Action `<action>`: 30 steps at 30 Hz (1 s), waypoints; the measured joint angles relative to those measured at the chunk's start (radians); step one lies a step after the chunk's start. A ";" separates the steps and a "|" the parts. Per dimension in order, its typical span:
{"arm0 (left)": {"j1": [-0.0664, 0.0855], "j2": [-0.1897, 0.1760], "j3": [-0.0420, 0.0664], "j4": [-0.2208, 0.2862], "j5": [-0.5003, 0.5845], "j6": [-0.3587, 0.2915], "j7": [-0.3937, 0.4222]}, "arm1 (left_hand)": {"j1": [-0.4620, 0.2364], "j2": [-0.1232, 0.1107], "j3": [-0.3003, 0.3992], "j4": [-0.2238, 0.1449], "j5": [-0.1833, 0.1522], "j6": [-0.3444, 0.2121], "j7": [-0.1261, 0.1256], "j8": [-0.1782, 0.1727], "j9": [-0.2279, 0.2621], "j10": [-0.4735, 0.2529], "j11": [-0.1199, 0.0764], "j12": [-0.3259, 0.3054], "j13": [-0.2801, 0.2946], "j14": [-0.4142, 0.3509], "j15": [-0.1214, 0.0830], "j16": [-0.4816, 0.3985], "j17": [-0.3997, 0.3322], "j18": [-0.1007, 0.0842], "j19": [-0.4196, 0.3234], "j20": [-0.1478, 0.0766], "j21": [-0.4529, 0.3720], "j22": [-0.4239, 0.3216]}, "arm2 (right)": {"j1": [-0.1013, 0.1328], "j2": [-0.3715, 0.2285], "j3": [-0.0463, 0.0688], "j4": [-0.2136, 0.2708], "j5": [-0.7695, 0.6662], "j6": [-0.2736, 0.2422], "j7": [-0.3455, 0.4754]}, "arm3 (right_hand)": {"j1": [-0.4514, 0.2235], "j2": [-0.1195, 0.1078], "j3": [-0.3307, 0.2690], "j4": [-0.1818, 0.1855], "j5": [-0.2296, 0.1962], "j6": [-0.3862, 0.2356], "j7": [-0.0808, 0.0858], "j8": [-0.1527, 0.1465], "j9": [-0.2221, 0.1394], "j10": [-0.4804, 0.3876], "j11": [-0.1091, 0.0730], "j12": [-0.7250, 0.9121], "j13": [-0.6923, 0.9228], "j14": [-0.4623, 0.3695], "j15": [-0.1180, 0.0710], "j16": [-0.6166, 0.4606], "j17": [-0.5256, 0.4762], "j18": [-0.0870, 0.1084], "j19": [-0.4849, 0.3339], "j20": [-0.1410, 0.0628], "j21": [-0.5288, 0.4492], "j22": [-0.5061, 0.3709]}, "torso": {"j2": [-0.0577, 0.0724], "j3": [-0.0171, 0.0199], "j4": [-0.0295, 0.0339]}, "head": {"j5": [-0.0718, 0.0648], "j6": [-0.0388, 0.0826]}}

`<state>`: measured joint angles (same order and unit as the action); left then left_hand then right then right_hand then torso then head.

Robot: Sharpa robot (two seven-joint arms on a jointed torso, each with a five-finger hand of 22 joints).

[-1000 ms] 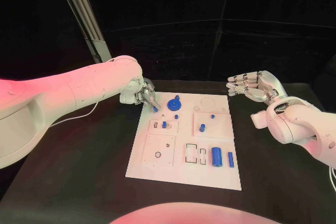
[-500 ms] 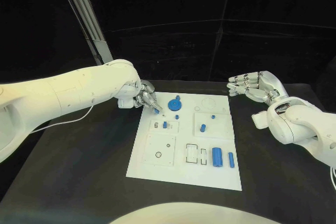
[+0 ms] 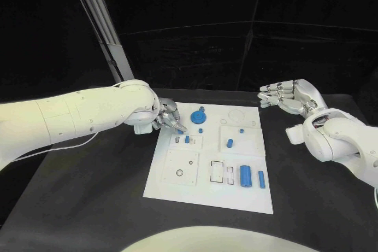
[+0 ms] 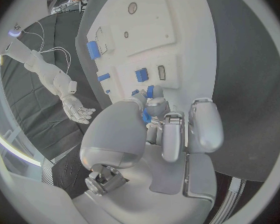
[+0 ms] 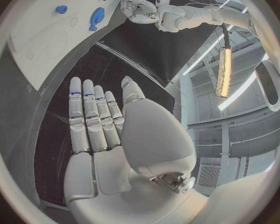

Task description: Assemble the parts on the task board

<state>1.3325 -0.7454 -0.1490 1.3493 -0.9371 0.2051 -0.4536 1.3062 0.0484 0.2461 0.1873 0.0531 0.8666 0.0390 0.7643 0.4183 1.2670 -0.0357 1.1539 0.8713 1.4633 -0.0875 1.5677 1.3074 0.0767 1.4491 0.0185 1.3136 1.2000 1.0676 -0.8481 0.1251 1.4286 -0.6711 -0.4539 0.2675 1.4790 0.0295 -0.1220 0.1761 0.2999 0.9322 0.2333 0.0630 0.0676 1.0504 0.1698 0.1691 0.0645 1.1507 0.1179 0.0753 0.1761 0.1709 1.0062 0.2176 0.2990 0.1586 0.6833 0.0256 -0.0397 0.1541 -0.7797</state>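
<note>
The white task board (image 3: 197, 178) lies in the middle of the black table. My left hand (image 3: 167, 119) hovers over the board's far left part and pinches a small blue piece (image 3: 180, 131), which also shows between its fingers (image 4: 145, 116). On the board lie a round blue part (image 3: 199, 117), a small peg (image 3: 200, 130), two short blocks (image 3: 187, 139) (image 3: 228, 143), a thick cylinder (image 3: 245, 176) and a slim bar (image 3: 260, 179). My right hand (image 3: 290, 96) is held off the board's far right corner, fingers nearly straight and close together, holding nothing (image 5: 96, 119).
A metal post (image 3: 102, 28) rises behind my left arm at the back left. A white cable (image 3: 83, 140) trails over the table under the left arm. Bare black table surrounds the board on the near side and right.
My left hand has moved a little toward the robot along the board's left side, carrying the small blue piece. The right hand has stayed put.
</note>
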 measured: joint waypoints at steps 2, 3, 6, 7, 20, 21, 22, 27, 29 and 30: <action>-0.003 -0.009 -0.001 0.013 -0.013 -0.010 -0.003 | -0.002 -0.001 0.000 0.000 0.000 0.002 -0.002 0.000 0.001 0.000 0.000 0.000 0.000 0.000 0.000 0.000 0.000 0.000 0.000 0.000 0.000 0.000 | 0.000 0.000 0.000 -0.001 0.000 0.001 0.000 | 0.000 0.000 0.000 0.000 0.000 0.000 0.000 0.000 0.000 0.000 0.000 0.000 0.000 0.000 0.000 0.000 0.000 0.000 0.000 0.000 0.000 0.000 | 0.000 0.0000 0.0000 | 0.001 -0.001; -0.004 -0.013 -0.001 0.019 -0.020 -0.014 -0.004 | -0.003 -0.002 0.003 0.003 0.000 0.002 -0.002 0.000 0.001 0.000 0.000 0.003 0.001 0.000 0.000 0.000 0.000 0.000 0.000 0.000 0.000 0.000 | 0.000 0.000 0.000 -0.001 0.000 0.001 0.000 | 0.000 0.000 0.000 0.000 0.000 0.000 0.000 0.000 0.000 0.000 0.000 0.000 0.000 0.000 0.000 0.000 0.000 0.000 0.000 0.000 0.000 0.000 | 0.000 0.0000 0.0000 | 0.002 -0.001; -0.005 -0.027 -0.001 0.036 -0.042 -0.023 -0.008 | -0.005 -0.005 0.005 0.001 0.000 0.004 -0.003 0.003 0.001 0.002 -0.002 0.004 0.003 0.000 0.000 0.000 0.000 0.000 0.000 0.000 0.000 0.000 | 0.000 0.000 0.000 -0.002 0.000 0.001 0.000 | 0.000 0.000 0.000 0.000 0.000 0.000 0.000 0.000 0.000 0.000 0.000 0.000 0.000 0.000 0.000 0.000 0.000 0.000 0.000 0.000 0.000 0.000 | 0.000 0.0002 -0.0011 | 0.002 -0.001; -0.006 -0.031 -0.001 0.041 -0.048 -0.026 -0.010 | -0.006 -0.005 0.006 0.000 0.000 0.004 -0.004 0.004 0.001 0.004 -0.003 0.004 0.003 0.000 0.000 0.000 0.000 0.000 0.000 0.000 0.000 0.000 | 0.000 0.000 0.000 -0.003 0.000 0.001 0.000 | 0.000 0.000 0.000 0.000 0.000 0.000 0.000 0.000 0.000 0.000 0.000 0.000 0.000 0.000 0.000 0.000 0.000 0.000 0.000 0.000 0.000 0.000 | 0.000 0.0002 -0.0012 | 0.002 -0.001; -0.008 -0.049 -0.007 0.077 -0.105 -0.030 -0.031 | -0.016 -0.016 0.021 -0.010 -0.003 0.004 -0.003 0.004 0.004 0.004 -0.003 0.004 0.004 0.000 0.000 0.000 0.000 0.000 0.000 0.000 0.000 0.003 | 0.000 0.003 0.000 -0.005 0.000 0.003 -0.001 | 0.000 0.000 0.000 0.000 0.000 0.000 0.000 0.000 0.000 0.000 0.000 0.000 0.000 0.000 0.000 0.000 0.000 0.000 0.000 0.000 0.000 0.000 | 0.002 0.0000 -0.0029 | 0.004 -0.011; -0.008 -0.050 -0.007 0.079 -0.107 -0.029 -0.032 | -0.017 -0.017 0.022 -0.011 -0.003 0.004 -0.003 0.004 0.004 0.004 -0.003 0.004 0.004 0.000 0.000 0.000 0.000 0.000 0.000 0.000 0.000 0.003 | 0.000 0.003 0.000 -0.005 0.000 0.003 -0.001 | 0.000 0.000 0.000 0.000 0.000 0.000 0.000 0.000 0.000 0.000 0.000 0.000 0.000 0.000 0.000 0.000 0.000 0.000 0.000 0.000 0.000 0.000 | 0.002 0.0000 -0.0032 | 0.004 -0.011; -0.008 -0.050 -0.007 0.081 -0.109 -0.027 -0.033 | -0.019 -0.018 0.022 -0.011 -0.003 0.004 -0.003 0.004 0.004 0.004 -0.003 0.004 0.004 0.000 0.000 0.000 0.000 0.000 0.000 0.000 0.000 0.003 | 0.000 0.003 0.000 -0.005 0.000 0.003 -0.001 | 0.000 0.000 0.000 0.000 0.000 0.000 0.000 0.000 0.000 0.000 0.000 0.000 0.000 0.000 0.000 0.000 0.000 0.000 0.000 0.000 0.000 0.000 | 0.002 0.0000 -0.0033 | 0.004 -0.011; -0.008 -0.053 -0.008 0.089 -0.116 -0.014 -0.037 | -0.021 -0.020 0.033 -0.016 -0.003 0.004 -0.003 0.004 0.004 0.007 0.000 0.008 0.008 0.000 0.000 0.000 0.000 0.000 0.000 0.000 0.004 0.003 | 0.000 0.003 0.000 -0.006 0.000 0.003 -0.001 | 0.000 0.000 0.000 0.000 0.000 0.000 0.000 0.000 0.000 0.000 0.000 0.000 0.000 0.000 0.000 0.000 0.000 0.000 0.000 0.000 0.000 0.000 | 0.002 0.0002 -0.0034 | 0.005 -0.014; -0.008 -0.053 -0.008 0.092 -0.118 -0.007 -0.038 | -0.021 -0.020 0.033 -0.016 -0.003 0.004 -0.003 0.003 0.004 0.007 0.000 0.009 0.008 0.000 0.000 0.000 0.000 0.000 0.000 0.000 0.004 0.002 | 0.000 0.003 0.000 -0.006 0.000 0.003 -0.001 | 0.000 0.000 0.000 0.000 0.000 0.000 0.000 0.000 0.000 0.000 0.000 0.000 0.000 0.000 0.000 0.000 0.000 0.000 0.000 0.000 0.000 0.000 | 0.002 0.0003 -0.0033 | 0.004 -0.014; -0.008 -0.054 -0.009 0.094 -0.119 -0.004 -0.038 | -0.021 -0.020 0.033 -0.016 -0.003 0.004 -0.003 0.003 0.004 0.007 0.000 0.009 0.008 0.000 0.000 0.000 0.000 0.000 0.000 0.000 0.004 0.002 | 0.000 0.004 0.000 -0.006 0.000 0.003 -0.001 | 0.000 0.000 0.000 0.000 0.000 0.000 0.000 0.000 0.000 0.000 0.000 0.000 0.000 0.000 0.000 0.000 0.000 0.000 0.000 0.000 0.000 0.000 | 0.001 0.0003 -0.0032 | 0.003 -0.015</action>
<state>1.3243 -0.7992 -0.1575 1.4432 -1.0558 0.2014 -0.4919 1.2852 0.0280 0.2794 0.1708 0.0499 0.8706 0.0360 0.7674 0.4219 1.2739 -0.0357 1.1625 0.8788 1.4633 -0.0875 1.5677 1.3074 0.0768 1.4490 0.0185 1.3176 1.2024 1.0674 -0.8445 0.1248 1.4223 -0.6707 -0.4506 0.2669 1.4790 0.0294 -0.1219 0.1761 0.2999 0.9322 0.2333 0.0630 0.0676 1.0504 0.1698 0.1691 0.0646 1.1507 0.1179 0.0753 0.1763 0.1708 1.0062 0.2176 0.2990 0.1587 0.6847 0.0259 -0.0429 0.1574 -0.7943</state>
